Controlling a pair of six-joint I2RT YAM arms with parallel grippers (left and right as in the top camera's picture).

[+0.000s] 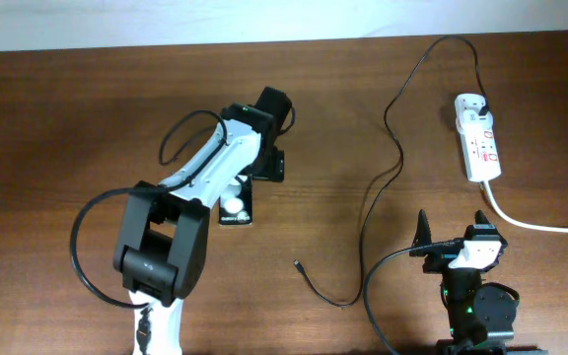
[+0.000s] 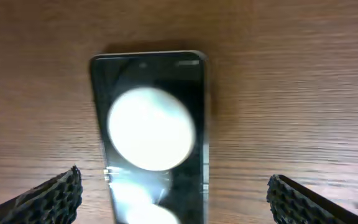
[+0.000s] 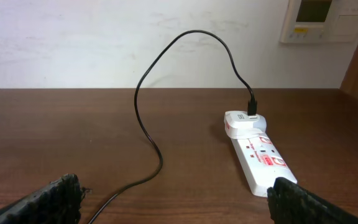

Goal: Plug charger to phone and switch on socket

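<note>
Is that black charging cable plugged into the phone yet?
Out. The charger has its plug tip lying loose on the table, apart from the phone; the other end sits in the socket.

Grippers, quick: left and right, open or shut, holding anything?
Left gripper: open, nothing held, jaws spread wide over the phone.
Right gripper: open, empty.

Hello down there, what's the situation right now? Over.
Left gripper jaws open, straddling phone, not touching. Right gripper open, empty. Charger tip loose on table, not in phone; far end at socket. Nothing blocking.
</note>
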